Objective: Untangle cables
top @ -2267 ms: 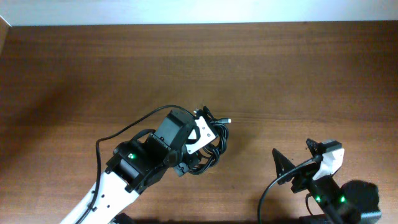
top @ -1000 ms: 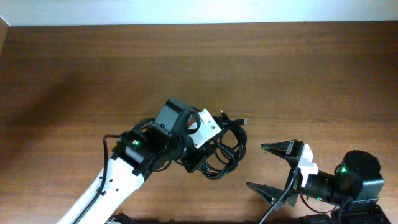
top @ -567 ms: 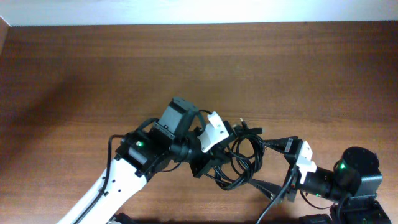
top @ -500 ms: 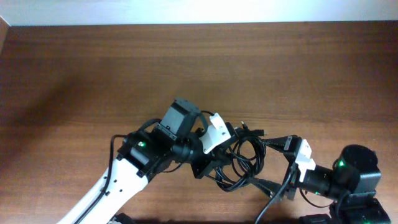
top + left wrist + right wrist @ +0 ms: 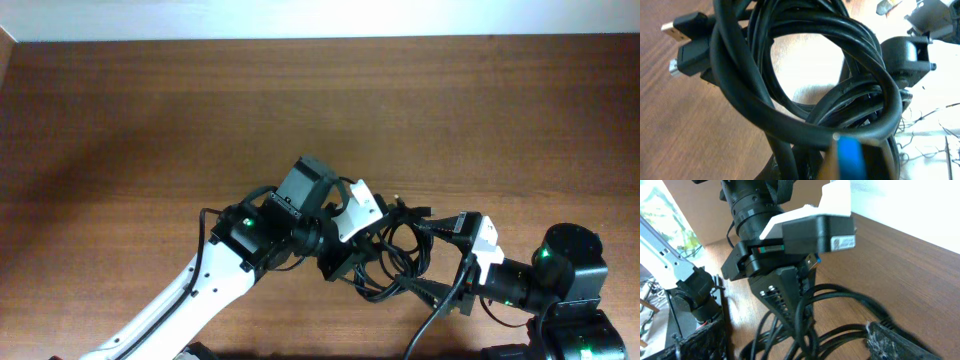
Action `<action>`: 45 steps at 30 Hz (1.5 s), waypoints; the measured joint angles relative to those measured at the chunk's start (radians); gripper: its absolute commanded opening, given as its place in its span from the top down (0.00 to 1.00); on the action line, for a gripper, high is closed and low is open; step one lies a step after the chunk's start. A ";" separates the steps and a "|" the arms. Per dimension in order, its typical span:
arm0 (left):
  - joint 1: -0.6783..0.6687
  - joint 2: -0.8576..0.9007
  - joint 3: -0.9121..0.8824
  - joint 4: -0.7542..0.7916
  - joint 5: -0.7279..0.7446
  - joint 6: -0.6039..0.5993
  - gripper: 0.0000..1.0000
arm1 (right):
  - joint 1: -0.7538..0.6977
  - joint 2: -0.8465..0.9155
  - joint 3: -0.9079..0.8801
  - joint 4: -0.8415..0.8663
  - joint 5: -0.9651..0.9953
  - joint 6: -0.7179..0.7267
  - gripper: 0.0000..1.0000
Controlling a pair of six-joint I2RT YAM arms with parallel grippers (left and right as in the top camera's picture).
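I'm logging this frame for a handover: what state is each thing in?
cables: tangled in one looped bundle, held up.
left gripper: shut on the cables.
right gripper: open, fingers either side of the loops.

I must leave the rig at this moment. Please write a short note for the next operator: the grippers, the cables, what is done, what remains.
Left gripper: shut on the cables, near the front edge of the table.
Right gripper: open, one finger on each side of their right loops, no grip yet.
Cables: one tangled coil; plugs stick out on the far side.
Done: cables gripped, right gripper placed.
Left: close on one loop, pull the two apart.
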 measured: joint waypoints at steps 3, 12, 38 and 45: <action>0.000 0.000 0.000 0.042 0.002 -0.026 1.00 | 0.000 0.000 0.000 0.000 0.000 -0.001 0.13; -0.029 0.000 0.000 0.077 0.029 -0.041 1.00 | 0.000 0.000 0.000 0.001 0.000 0.000 0.23; -0.096 0.001 0.000 0.180 -0.008 -0.044 1.00 | 0.000 0.024 0.001 -0.005 -0.003 -0.015 0.70; -0.097 0.002 0.000 0.155 -0.047 -0.043 1.00 | -0.001 0.029 0.001 -0.008 -0.019 -0.014 0.95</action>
